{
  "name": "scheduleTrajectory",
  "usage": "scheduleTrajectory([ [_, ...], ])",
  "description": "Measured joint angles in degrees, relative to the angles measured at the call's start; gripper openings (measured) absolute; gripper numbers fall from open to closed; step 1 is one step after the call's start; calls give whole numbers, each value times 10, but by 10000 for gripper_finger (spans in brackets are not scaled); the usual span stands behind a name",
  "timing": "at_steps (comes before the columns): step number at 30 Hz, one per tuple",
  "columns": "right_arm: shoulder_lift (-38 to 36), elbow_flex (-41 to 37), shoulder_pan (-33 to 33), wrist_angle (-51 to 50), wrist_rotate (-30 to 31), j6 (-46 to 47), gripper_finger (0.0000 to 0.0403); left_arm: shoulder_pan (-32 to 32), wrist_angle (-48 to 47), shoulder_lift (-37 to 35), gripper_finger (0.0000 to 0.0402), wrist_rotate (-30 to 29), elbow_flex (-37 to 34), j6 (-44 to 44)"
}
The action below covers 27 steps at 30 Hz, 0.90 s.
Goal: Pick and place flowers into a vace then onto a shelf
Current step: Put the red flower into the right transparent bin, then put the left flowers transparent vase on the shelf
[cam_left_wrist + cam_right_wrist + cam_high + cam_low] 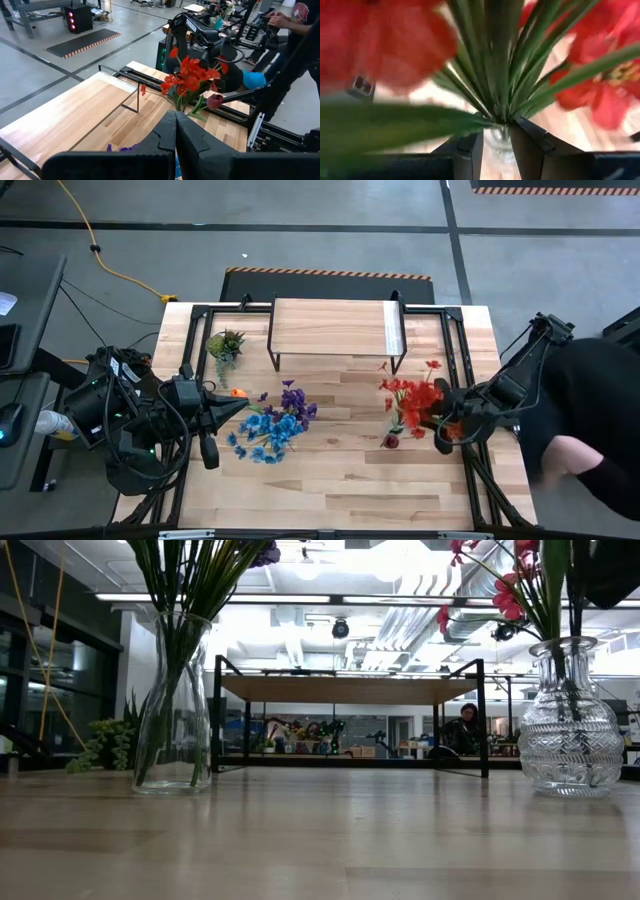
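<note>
Red flowers (415, 402): stood in a round cut-glass vase (571, 745) at about 3 o'clock on the table (340, 480).
Blue and purple flowers (275, 425): stood in a tall clear vase (172, 705) at about 8 o'clock.
Shelf (335, 327): found at 12 o'clock, its board bare.
Right gripper (497, 142): fingers are up at the stems, above the round vase's rim, parted, with glass seen between them; no firm grip can be judged.
Left gripper (175, 131): fingers are pressed together on nothing, just at 9 o'clock of the tall vase.
Handling: the glass is judged heavy, slippery and breakable; the stems light and springy.
Hold: the neck below the rim is judged best, the vase kept upright.
</note>
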Motion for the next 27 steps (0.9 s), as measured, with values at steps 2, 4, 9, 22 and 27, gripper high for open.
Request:
scheduleTrajectory([
  [2, -1, 0, 0, 1, -19, 0, 85, 0, 0, 0, 42, 0, 0, 0],
  [4, -1, 0, 0, 1, -33, -1, 85, 0, 0, 0, 42, 0, 0, 0],
  [9, -1, 0, 0, -1, -75, -1, 88, 0, 0, 0, 42, 0, 0, 0],
  [22, -35, 0, 0, -62, -133, 28, 86, 0, 0, 0, 42, 0, 0, 0],
  [27, -57, 0, 0, -92, -158, 53, 86, 0, 0, 0, 42, 0, 0, 0],
])
